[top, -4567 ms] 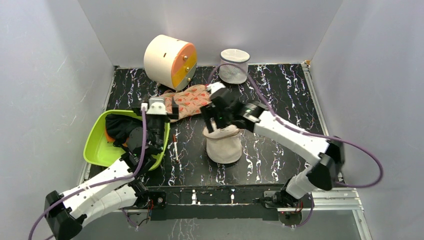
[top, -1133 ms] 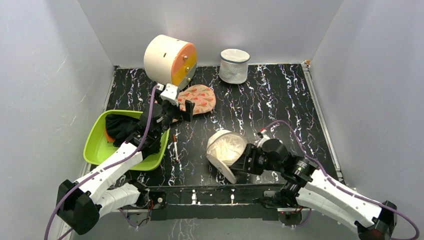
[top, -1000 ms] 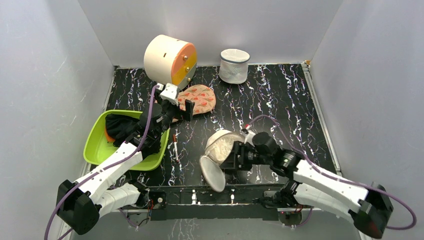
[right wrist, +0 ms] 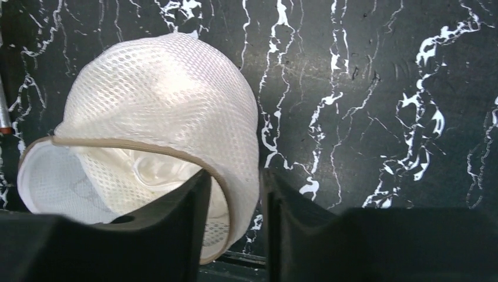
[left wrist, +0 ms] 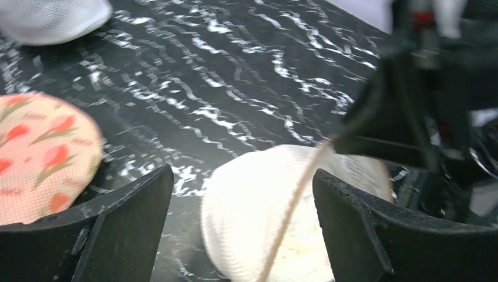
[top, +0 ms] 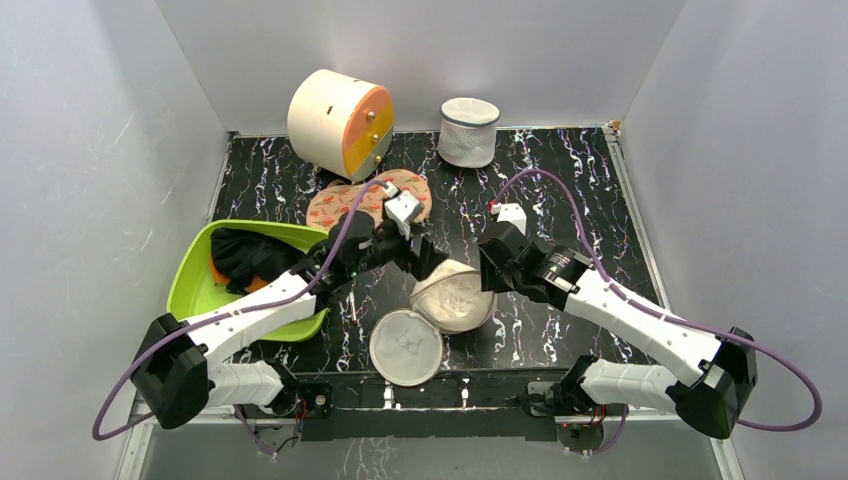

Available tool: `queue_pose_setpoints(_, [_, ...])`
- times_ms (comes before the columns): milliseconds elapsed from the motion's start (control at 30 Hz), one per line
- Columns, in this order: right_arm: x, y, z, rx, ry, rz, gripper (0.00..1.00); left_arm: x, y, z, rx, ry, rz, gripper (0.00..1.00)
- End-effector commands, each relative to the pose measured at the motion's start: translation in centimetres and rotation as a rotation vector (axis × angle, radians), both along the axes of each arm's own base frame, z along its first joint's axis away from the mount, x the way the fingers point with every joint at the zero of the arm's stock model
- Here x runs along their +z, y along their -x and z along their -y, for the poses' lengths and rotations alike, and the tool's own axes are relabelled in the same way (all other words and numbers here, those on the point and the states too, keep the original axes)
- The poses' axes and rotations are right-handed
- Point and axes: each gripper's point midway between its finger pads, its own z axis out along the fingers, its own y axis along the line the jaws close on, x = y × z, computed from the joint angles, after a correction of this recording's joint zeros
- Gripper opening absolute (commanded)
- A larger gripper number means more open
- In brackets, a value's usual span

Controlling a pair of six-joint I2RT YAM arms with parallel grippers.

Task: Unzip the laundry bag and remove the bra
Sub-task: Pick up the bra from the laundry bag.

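The laundry bag [top: 470,312] lies on its side mid-table, unzipped, its mouth edged in tan trim [right wrist: 117,145]. Its flat round face [top: 405,347] with the black drawing is folded out on the table in front. Inside the mouth I see the bra [right wrist: 147,167], white and glossy. My right gripper [right wrist: 235,176] straddles the bag's rim, one finger inside and one outside, closing on the mesh wall; in the top view the right gripper [top: 487,272] is at the bag's right edge. My left gripper [left wrist: 244,176] is open wide just above the dome, at its back left [top: 428,262].
A green tub [top: 190,290] holding a black garment [top: 240,255] sits at the left. An orange patterned cloth [top: 350,200] lies behind the left gripper. A cream drum with an orange face [top: 335,118] and a tall white mesh bag [top: 468,130] stand at the back. A thin stick [top: 352,295] lies beside the tub.
The bag has stayed in about the same place and its flat face now lies on the table. The right gripper moved to the bag's right rim. The left gripper came over from the orange cloth.
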Motion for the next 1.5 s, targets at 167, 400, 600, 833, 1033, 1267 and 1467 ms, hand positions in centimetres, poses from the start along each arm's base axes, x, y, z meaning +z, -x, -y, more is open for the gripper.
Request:
queue_pose_setpoints(167, [3.8,-1.5,-3.6,0.078,-0.2,0.105,0.02,2.8,7.2,4.4,-0.2,0.093,0.187,0.78])
queue_pose_setpoints(400, [4.0,-1.3,-4.5,0.097,-0.242,0.092,0.0,-0.6,10.0,6.1,-0.113,0.042,0.115,0.66])
queue_pose_setpoints(600, [3.9,-1.1,-4.5,0.09,-0.254,0.085,0.0,-2.8,7.7,6.5,0.095,0.055,-0.051,0.62])
queue_pose_setpoints(833, [4.4,-1.1,-4.5,0.087,-0.265,0.093,0.0,-5.1,7.3,6.3,0.176,0.052,-0.14,0.44])
queue_pose_setpoints(1033, [4.1,-1.0,-5.0,0.102,-0.278,0.082,0.0,-6.4,6.0,6.8,0.218,0.03,-0.183,0.49])
queue_pose_setpoints(1267, [4.1,-0.9,-5.3,0.111,-0.287,0.077,0.0,-7.9,3.9,6.6,0.248,0.025,-0.278,0.46])
queue_pose_setpoints(1467, [3.9,-0.8,-5.5,0.119,-0.298,0.07,0.0,-8.9,3.2,6.5,0.259,-0.008,-0.272,0.56])
